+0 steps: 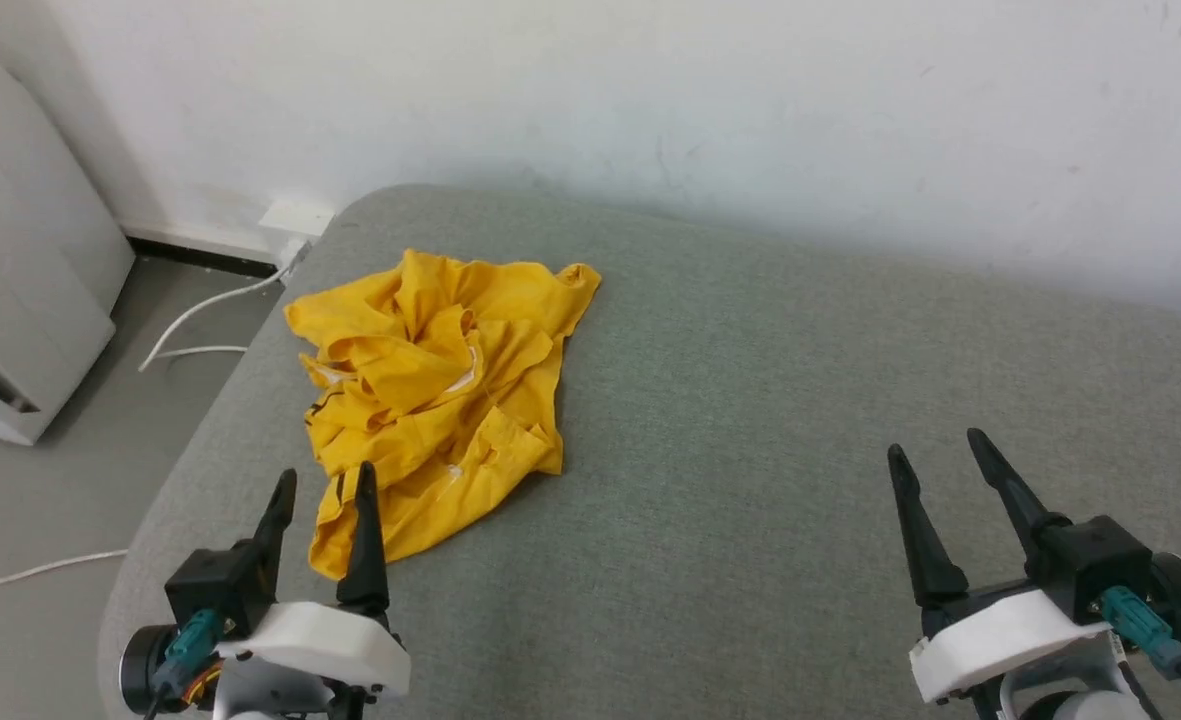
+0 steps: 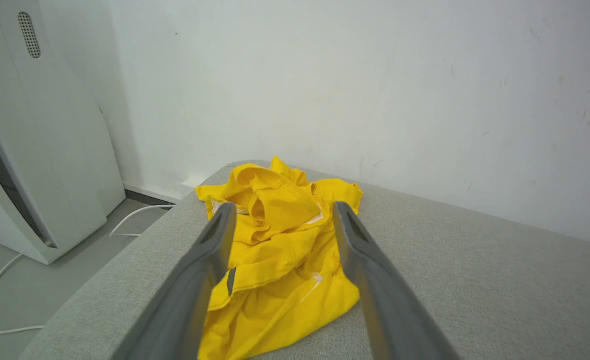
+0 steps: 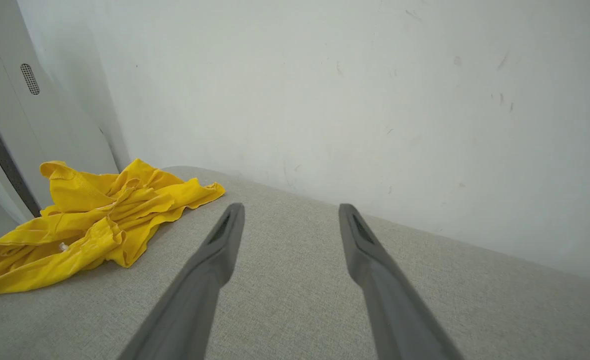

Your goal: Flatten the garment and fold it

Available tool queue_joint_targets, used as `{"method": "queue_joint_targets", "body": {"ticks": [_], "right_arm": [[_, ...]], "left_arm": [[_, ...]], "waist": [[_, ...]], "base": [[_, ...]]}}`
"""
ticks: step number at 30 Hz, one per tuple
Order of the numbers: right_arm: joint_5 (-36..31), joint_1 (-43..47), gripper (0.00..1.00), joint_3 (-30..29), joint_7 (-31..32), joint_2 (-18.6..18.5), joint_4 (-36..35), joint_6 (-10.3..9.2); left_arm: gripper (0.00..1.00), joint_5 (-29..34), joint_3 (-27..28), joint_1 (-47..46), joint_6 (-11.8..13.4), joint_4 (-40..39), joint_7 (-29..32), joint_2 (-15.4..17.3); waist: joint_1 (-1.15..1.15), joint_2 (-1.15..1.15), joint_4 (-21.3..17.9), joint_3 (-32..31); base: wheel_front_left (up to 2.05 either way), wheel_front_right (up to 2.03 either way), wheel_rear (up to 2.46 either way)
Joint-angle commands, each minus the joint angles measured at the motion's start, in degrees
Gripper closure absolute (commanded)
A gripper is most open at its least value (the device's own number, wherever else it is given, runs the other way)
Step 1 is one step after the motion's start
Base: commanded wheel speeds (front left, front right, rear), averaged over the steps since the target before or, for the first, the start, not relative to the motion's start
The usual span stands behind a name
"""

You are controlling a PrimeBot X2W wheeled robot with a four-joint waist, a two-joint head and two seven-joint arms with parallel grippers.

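The garment (image 1: 430,385), a bright yellow T-shirt, lies crumpled in a heap on the left part of the grey padded surface (image 1: 750,400). Bits of white and black print peek out of its folds. My left gripper (image 1: 325,475) is open, hovering just short of the heap's near edge, and nothing sits between its fingers. In the left wrist view the garment (image 2: 275,240) lies straight ahead beyond the left gripper (image 2: 282,212). My right gripper (image 1: 935,445) stands open over bare cloth far to the right. The right wrist view has the garment (image 3: 90,225) at its left, apart from the right gripper (image 3: 290,212).
The padded surface's rounded left edge (image 1: 190,450) drops to the floor, where white cables (image 1: 200,320) run. A white appliance (image 1: 20,270) stands at the far left. A white wall (image 1: 700,110) backs the surface.
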Motion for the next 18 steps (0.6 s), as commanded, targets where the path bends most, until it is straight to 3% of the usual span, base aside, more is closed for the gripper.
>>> {"method": "queue_joint_targets", "body": {"ticks": [1, 12, 18], "right_arm": [[0.52, 0.27, 0.00, 0.19, -0.68, 0.10, -0.15, -0.06], [-0.29, -0.89, 0.00, 1.26, -0.64, 0.12, -1.27, -0.07], [-0.30, -2.11, 0.00, 2.13, -0.53, -0.10, -1.89, -0.08]], "left_arm": [[0.00, -0.64, -0.21, -0.31, 0.02, 0.46, -0.55, -0.07], [0.00, -1.27, -2.08, -8.27, -0.84, 2.40, -1.87, -0.09], [0.00, -0.50, -2.29, -17.03, -2.42, 8.37, -2.59, 0.15]], "waist": [[0.00, 0.00, 0.61, 0.43], [0.00, 0.00, 0.97, 4.19], [0.00, 0.00, -0.47, 6.97]], "base": [[0.00, 0.00, 0.00], [0.00, 0.00, 0.00], [0.00, 0.00, 0.00]]}}
